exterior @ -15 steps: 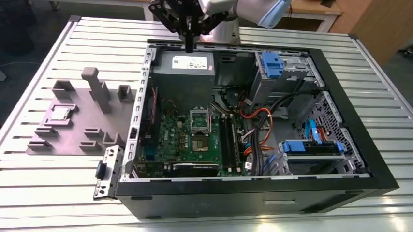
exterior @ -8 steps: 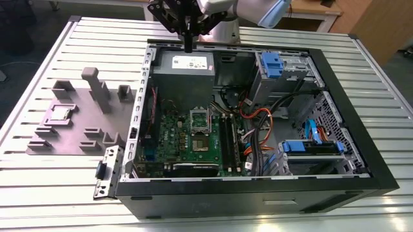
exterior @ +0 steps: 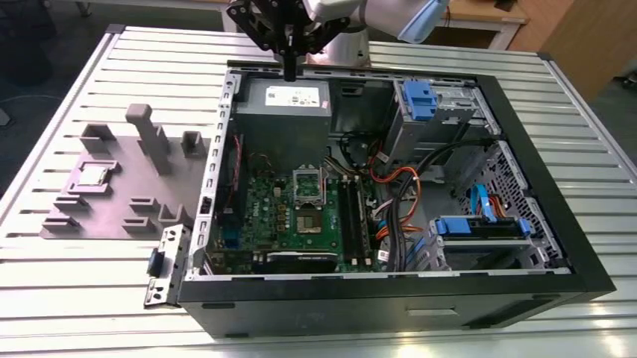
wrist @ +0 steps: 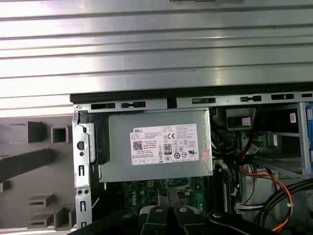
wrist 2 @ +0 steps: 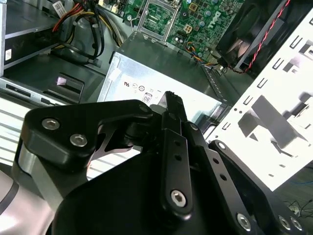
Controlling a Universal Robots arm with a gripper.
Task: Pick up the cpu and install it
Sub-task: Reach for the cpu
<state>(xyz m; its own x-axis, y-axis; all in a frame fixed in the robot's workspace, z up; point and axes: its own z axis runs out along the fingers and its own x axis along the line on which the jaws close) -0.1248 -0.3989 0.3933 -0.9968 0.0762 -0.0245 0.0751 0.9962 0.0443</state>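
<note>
**Ana:** Where is the pincer?

**Ben:** The pincer [exterior: 289,72] hangs over the far edge of the open computer box [exterior: 398,306]. It is right above the grey power box [exterior: 283,104], which has a white sticker on top.

**Ana:** Is it wide or narrow?

**Ben:** Narrow. Its two black fingers [wrist 2: 174,105] are pressed together, and there is nothing between them.

**Ana:** And where is the cpu?

**Ben:** The cpu [exterior: 92,174] lies flat on the grey tray [exterior: 110,220]. The tray sits on the table [exterior: 60,298], at the exterior view's left of the computer box. The cpu is a little silver square with grey blocks [exterior: 149,138] standing near it. It is well apart from the pincer.

**Ana:** What is inside the computer box?

**Ben:** A green board [exterior: 264,209] lies on the bottom. A silver socket [exterior: 307,195] with a dark middle sits on the board. Orange and black wires [exterior: 398,186] run beside it, and there are blue clips [exterior: 418,95] too.
</note>
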